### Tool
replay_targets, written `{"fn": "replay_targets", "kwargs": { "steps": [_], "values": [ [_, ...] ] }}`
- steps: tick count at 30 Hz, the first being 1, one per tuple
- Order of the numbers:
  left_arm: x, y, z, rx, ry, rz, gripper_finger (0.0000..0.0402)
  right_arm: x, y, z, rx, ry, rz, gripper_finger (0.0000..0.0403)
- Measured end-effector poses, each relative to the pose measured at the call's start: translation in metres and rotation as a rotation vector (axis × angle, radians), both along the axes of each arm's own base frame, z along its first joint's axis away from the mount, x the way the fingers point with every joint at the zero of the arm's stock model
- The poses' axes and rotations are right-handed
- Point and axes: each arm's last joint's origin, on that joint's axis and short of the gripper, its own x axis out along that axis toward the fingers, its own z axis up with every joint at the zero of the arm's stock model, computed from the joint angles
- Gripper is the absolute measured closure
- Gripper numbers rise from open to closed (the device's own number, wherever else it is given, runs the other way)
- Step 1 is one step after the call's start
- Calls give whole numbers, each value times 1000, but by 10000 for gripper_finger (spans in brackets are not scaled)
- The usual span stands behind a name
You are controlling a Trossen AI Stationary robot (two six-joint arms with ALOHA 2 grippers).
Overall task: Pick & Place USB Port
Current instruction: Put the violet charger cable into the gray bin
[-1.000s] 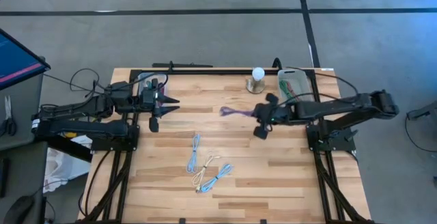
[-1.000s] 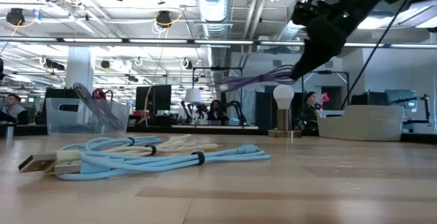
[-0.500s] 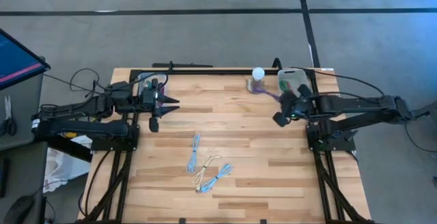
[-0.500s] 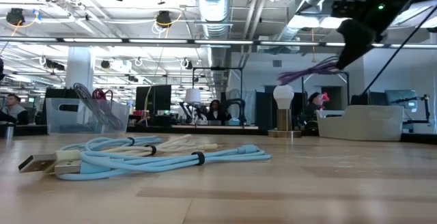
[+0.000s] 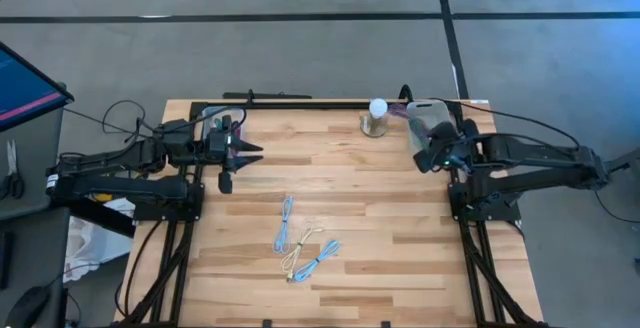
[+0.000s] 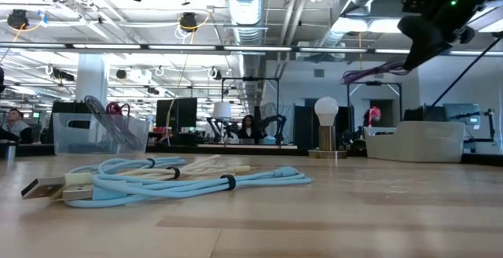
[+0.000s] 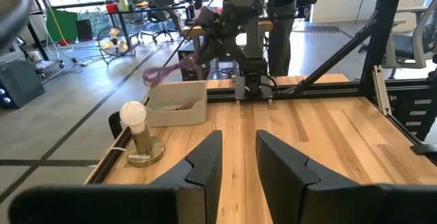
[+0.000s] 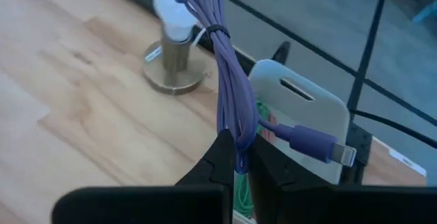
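The right gripper (image 5: 432, 154) hangs in the air at the far right side of the wooden slatted table (image 5: 400, 228), over the white plastic bin (image 5: 430, 118) that stands by the table's back edge. Its two dark fingers (image 8: 225, 157) are pinched on a bundled purple USB cable (image 8: 229, 80), tied with a thin band near the top. In the right wrist view the cable runs up from between the fingers, and its loose end with a silver plug sticks out to one side in front of the bin's white wall (image 8: 300, 94). Something green lies inside the bin, though what it is cannot be made out from here. In the low view the purple cable (image 6: 377, 71) trails sideways from the raised gripper (image 6: 414, 48), well clear of the tabletop.

Just beside the bin stands a small lamp with a round white bulb on a brass-coloured base (image 5: 377, 118).

Near the middle front of the table lie light blue USB cables (image 5: 286, 223) and a cream-coloured cable (image 5: 300, 253) tangled close together; a second blue bundle (image 5: 322, 256) touches the cream one.

The left gripper (image 5: 245, 153) waits at the table's left side, above the wood, its fingers (image 7: 205, 162) spread apart with nothing between them.
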Motion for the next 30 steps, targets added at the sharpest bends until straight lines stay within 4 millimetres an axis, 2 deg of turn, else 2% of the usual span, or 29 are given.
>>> {"fn": "replay_targets", "kwargs": {
  "steps": [20, 30],
  "values": [
    [0, 0, -3, -4, 30, 0, 312, -27, -21, 8, -11, -96, -252, 392],
    [0, 0, -3, -4, 32, 0, 312, -15, -33, -2, 104, -32, -280, 392]
  ]
}}
